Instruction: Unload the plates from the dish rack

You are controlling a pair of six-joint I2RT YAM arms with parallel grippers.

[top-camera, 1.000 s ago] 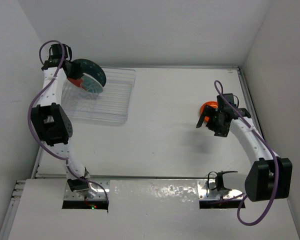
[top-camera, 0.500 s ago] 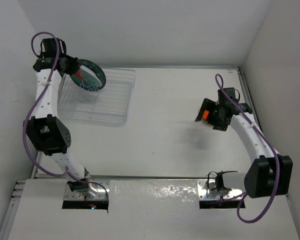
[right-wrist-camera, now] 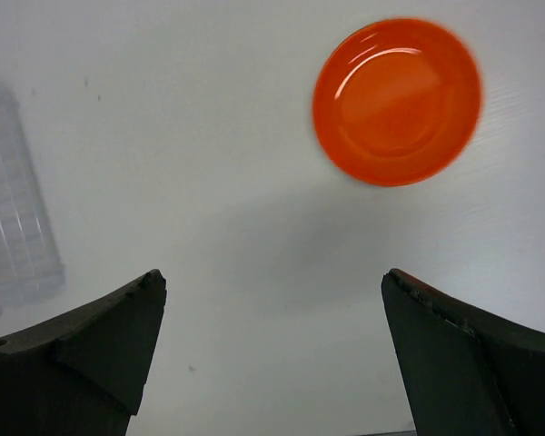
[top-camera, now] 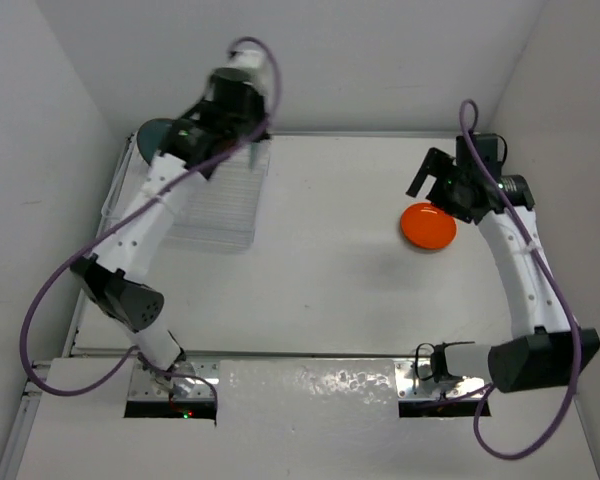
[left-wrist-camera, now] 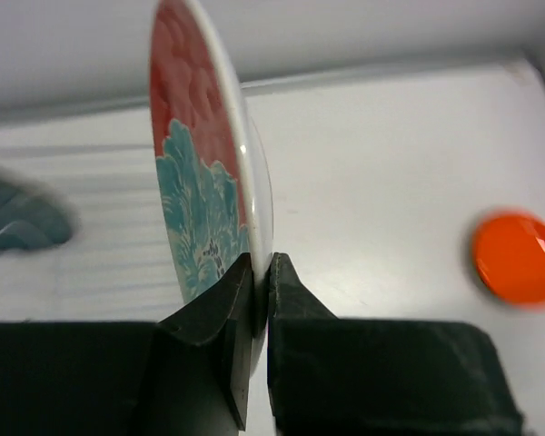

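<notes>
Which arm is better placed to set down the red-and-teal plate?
Left: the left gripper is shut on the rim of the red-and-teal plate; the right gripper is open and empty near the orange plate.

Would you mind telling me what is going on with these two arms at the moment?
The plates are being unloaded from the dish rack. The left gripper is shut on the rim of the red-and-teal plate, holding it on edge above the rack. The orange plate lies flat on the table to the right, with the right gripper open above it and holding nothing. What looks like a dark teal plate sits at the rack's far left end.
</notes>
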